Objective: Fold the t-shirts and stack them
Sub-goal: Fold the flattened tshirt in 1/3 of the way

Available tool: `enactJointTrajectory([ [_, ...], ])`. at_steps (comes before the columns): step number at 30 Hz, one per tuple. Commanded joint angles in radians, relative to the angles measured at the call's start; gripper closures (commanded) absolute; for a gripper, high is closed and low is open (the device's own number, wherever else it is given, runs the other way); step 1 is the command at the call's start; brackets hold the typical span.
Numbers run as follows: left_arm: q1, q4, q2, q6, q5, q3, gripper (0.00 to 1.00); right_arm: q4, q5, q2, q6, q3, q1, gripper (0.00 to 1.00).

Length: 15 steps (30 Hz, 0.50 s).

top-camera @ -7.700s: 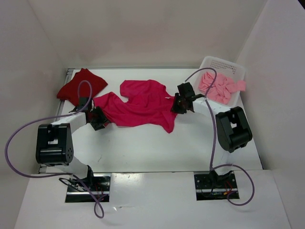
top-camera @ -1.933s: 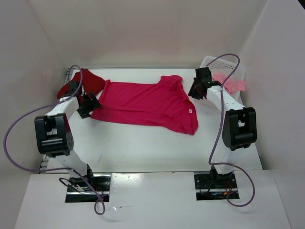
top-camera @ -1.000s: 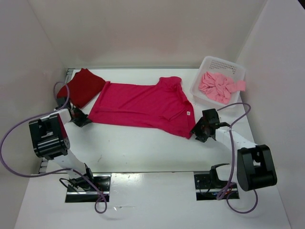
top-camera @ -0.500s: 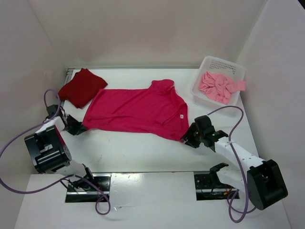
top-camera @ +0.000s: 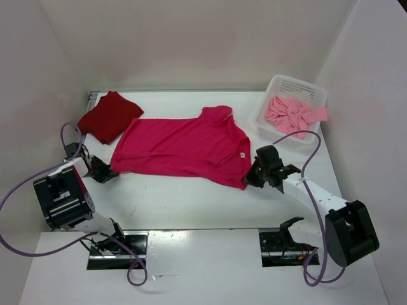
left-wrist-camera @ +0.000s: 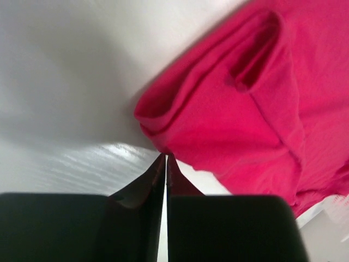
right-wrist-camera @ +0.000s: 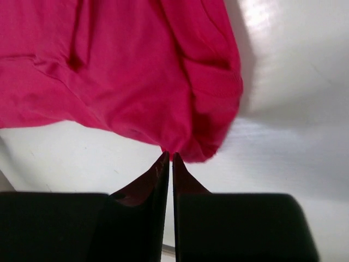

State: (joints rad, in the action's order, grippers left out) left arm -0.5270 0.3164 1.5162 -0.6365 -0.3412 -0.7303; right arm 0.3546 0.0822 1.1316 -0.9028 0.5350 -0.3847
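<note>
Key relation: the crimson t-shirt (top-camera: 181, 143) lies beyond both claws, toward the far wall. One claw sits at each near corner, so the cloth spans the gap between them.
Long axis: left to right across the surface (top-camera: 191, 203), with the hem end at the left and the collar end at the right.
Left side: the left claw (left-wrist-camera: 165, 158) has its jaws drawn together at the near hem corner, where a rolled fold converges on the tips — judged a pinch.
Right side: the right claw (right-wrist-camera: 168, 157) has its jaws together at the bunched near right corner, likewise judged clamped on cloth.
Nearer arm: neither, since each corner has its own.
Appearance: spread flat and mostly smooth, with a white label (top-camera: 242, 153) near the collar and edges curled at both gripped corners.
Other shirts: the dark red t-shirt (top-camera: 109, 117) lies folded at the far left, just beside the crimson one — the salmon t-shirt (top-camera: 289, 116) lies crumpled in the white basket (top-camera: 299, 86).
</note>
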Motion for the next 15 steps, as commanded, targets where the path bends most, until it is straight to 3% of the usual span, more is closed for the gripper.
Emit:
enactJointTrajectory([
  [1, -0.001, -0.037, 0.030, 0.003, 0.011, -0.024, 0.96, -0.045, -0.050, 0.066, 0.041, 0.062, 0.010, 0.94],
  [4, -0.001, -0.037, 0.055, 0.012, 0.011, -0.034, 1.00, -0.068, -0.073, 0.126, 0.051, 0.075, 0.010, 0.95],
  [6, -0.001, -0.037, 0.055, 0.012, 0.011, -0.034, 1.00, 0.002, -0.073, 0.106, 0.064, 0.098, 0.010, 0.90],
  [7, -0.001, -0.037, 0.055, 0.012, 0.011, -0.034, 1.00, 0.021, -0.073, 0.076, 0.064, 0.099, 0.010, 0.86],
  [8, -0.001, -0.037, 0.055, 0.012, 0.011, -0.034, 1.00, 0.039, -0.073, 0.038, 0.052, 0.099, 0.010, 0.74],
  [9, -0.001, -0.046, 0.055, 0.012, 0.011, -0.034, 1.00, 0.049, -0.059, -0.052, 0.010, 0.056, 0.000, 0.69],
  [11, -0.001, -0.046, 0.055, 0.012, 0.011, -0.034, 1.00, 0.049, -0.026, -0.111, -0.042, -0.015, -0.010, 0.67],
  [15, -0.001, -0.056, 0.055, 0.012, -0.002, -0.034, 1.00, -0.025, -0.002, -0.060, -0.068, -0.079, -0.010, 0.66],
])
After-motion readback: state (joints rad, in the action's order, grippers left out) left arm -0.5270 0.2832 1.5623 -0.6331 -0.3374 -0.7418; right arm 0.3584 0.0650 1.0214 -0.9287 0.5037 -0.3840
